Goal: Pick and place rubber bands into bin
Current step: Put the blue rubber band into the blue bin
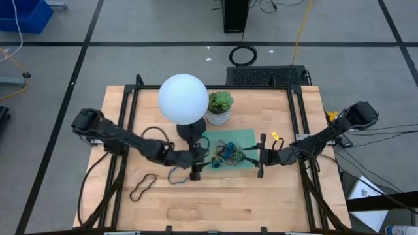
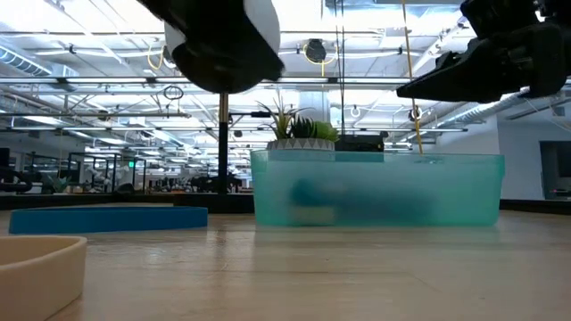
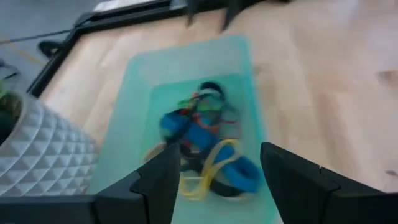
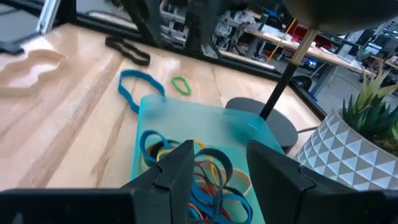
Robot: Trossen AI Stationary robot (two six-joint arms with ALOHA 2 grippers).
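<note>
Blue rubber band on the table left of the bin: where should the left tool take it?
Take the blue rubber band from straight above, pinching one strand of its flat loop. It lies slack on the table, just outside the bin, nearest the left tool.

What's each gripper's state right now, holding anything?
Left gripper: open, empty, over the bin.
Right gripper: open, empty, over the bin's other side.

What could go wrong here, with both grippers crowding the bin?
1. The left gripper and right gripper both hang open at opposite ends of the bin; moving in together, they might collide.
2. A blue band lies near the bin's wall; a grab there could nudge the bin.
</note>
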